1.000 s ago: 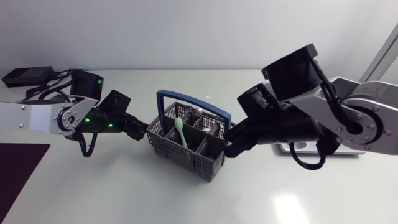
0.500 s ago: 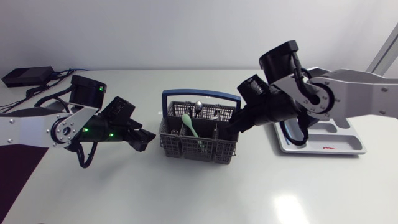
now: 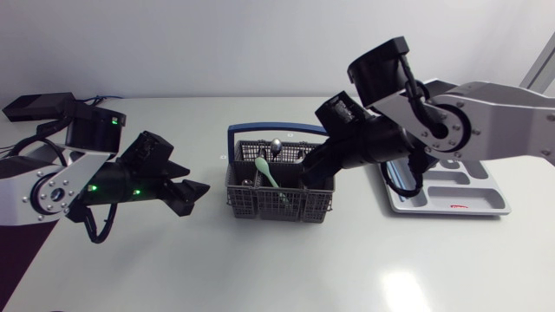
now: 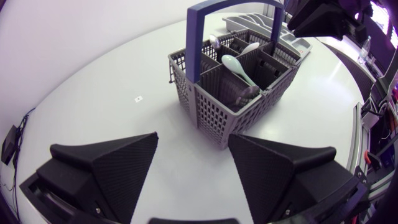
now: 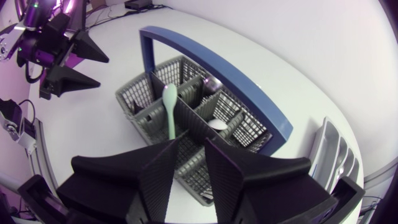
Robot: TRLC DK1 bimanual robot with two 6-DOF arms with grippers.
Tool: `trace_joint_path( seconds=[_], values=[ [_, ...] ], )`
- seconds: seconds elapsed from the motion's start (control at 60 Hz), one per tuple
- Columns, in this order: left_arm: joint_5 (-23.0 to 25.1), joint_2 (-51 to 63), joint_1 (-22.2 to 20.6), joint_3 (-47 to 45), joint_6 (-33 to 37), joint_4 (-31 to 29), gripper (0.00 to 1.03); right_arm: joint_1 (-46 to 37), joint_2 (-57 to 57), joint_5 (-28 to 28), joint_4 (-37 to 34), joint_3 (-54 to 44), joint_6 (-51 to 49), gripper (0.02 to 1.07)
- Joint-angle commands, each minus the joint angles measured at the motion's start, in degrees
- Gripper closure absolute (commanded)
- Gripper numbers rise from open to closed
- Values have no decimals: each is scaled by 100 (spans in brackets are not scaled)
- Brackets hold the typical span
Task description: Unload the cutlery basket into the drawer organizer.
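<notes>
The grey cutlery basket (image 3: 279, 201) with a blue handle (image 3: 260, 130) stands mid-table. It holds a light green spoon (image 3: 267, 173), a metal spoon (image 3: 276, 147) and a white spoon (image 5: 217, 124). My right gripper (image 3: 310, 176) is at the basket's right side. In the right wrist view its fingers (image 5: 168, 171) stand a little apart over the right compartments, so the right gripper (image 5: 198, 146) is open. My left gripper (image 3: 198, 191) hovers wide open left of the basket, apart from it; in the left wrist view the left gripper (image 4: 193, 137) faces the basket (image 4: 211, 106). The grey drawer organizer (image 3: 460, 204) lies at the right.
A black box (image 3: 35, 106) with cables sits at the table's back left corner. A small mark (image 4: 138, 98) is on the tabletop beside the basket. My right arm (image 3: 451, 130) hangs over the organizer's left part.
The right gripper has swung the basket from skewed to square with the table edge and eased its fingers apart. The left gripper has backed off to the left.
</notes>
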Motion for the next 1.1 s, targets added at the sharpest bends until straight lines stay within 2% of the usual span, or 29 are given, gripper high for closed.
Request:
trace_joint_path(
  seconds=[0.0, 0.117, 0.267, 0.35, 0.6, 0.833, 1.083],
  values=[
    [43, -205, -110, -240, 84, -57, 23, 262, -149, 75, -212, 39, 315, 64],
    [43, -407, -224, -301, 66, -57, 23, 544, -114, 180, -291, 250, 517, 64],
    [34, -442, -207, -292, 84, -65, 23, 517, -220, 444, -300, 109, 720, 65],
    [34, -328, -171, -257, 110, -4, 23, 315, -439, 673, -264, -278, 728, 65],
    [34, 850, -101, 165, 102, 488, 23, -502, -685, 699, -45, -1025, 737, 65],
    [-28, 1527, -136, 499, 84, 620, 23, -766, -228, 919, 281, -1157, 737, 65],
    [-28, 1571, -268, 507, 110, 620, 23, -757, 545, 919, 579, -831, 728, 65]
  ],
)
